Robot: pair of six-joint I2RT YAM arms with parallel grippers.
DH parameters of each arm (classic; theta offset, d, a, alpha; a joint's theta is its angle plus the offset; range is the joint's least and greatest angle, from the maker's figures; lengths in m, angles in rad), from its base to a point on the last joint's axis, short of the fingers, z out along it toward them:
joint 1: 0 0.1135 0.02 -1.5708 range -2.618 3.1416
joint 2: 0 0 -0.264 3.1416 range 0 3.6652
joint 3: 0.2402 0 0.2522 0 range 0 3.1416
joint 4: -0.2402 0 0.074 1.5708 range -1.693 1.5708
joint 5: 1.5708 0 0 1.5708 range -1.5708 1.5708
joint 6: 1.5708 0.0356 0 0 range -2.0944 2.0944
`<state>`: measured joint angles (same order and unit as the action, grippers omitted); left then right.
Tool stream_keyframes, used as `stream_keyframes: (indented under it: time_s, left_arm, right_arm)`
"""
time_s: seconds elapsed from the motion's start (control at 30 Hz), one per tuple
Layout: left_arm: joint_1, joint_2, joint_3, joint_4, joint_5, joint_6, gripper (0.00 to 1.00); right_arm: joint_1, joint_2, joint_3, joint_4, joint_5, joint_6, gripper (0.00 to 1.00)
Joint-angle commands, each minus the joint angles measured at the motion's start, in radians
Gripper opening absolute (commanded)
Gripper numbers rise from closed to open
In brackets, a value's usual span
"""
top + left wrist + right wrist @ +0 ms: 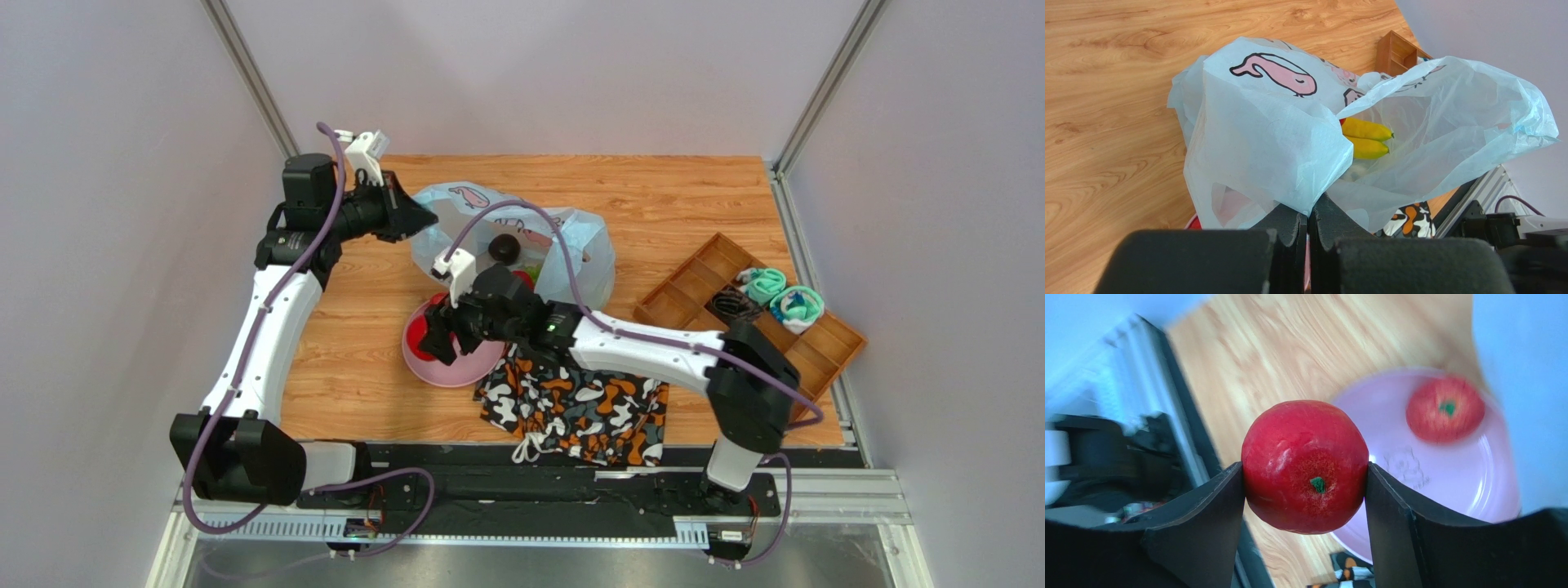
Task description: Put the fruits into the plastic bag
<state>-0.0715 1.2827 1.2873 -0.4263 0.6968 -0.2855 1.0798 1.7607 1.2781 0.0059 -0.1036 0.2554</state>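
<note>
The light-blue plastic bag (558, 245) lies open at the table's middle and fills the left wrist view (1272, 135). My left gripper (1310, 211) is shut on the bag's edge and holds it up (411, 221). Two yellow bananas (1367, 138) lie inside the bag, and a dark round fruit (503, 249) shows in its mouth. My right gripper (1303, 473) is shut on a red apple (1306, 474), held above the near-left rim of the pink plate (1444, 478). A second red apple (1445, 409) sits on that plate. A small green clump, likely the grapes, shows in the bag's mouth.
The camouflage cloth (577, 410) lies to the right of the plate, near the right arm's base. A wooden compartment tray (699, 294) with small items stands at the right. The frame rail runs along the near table edge.
</note>
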Motion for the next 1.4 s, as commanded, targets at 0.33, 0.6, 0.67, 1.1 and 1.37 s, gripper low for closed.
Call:
stream_keyframes:
  time_s: [0.33,0.6,0.67,1.1,1.37]
  left_arm:
    - [-0.002,-0.042,0.001,0.018,0.003,0.003,0.0]
    - [-0.002,-0.04,-0.002,0.023,0.009,-0.001,0.0]
    - [-0.002,-0.04,0.0,0.023,0.007,-0.001,0.0]
    - [-0.002,-0.036,-0.002,0.023,0.006,0.0,0.0]
    - [-0.002,-0.037,0.0,0.021,0.006,0.0,0.0]
  right_arm:
    - [-0.133,-0.374,-0.017,0.099,0.03,-0.14,0.27]
    - [-0.192,-0.262,0.145,-0.278,0.364,-0.156,0.27]
    - [-0.192,-0.222,0.187,-0.329,0.419,-0.168,0.27]
    - [-0.179,0.109,0.481,-0.662,0.602,-0.13,0.27]
    - [-0.204,0.183,0.508,-0.765,0.614,-0.088,0.27]
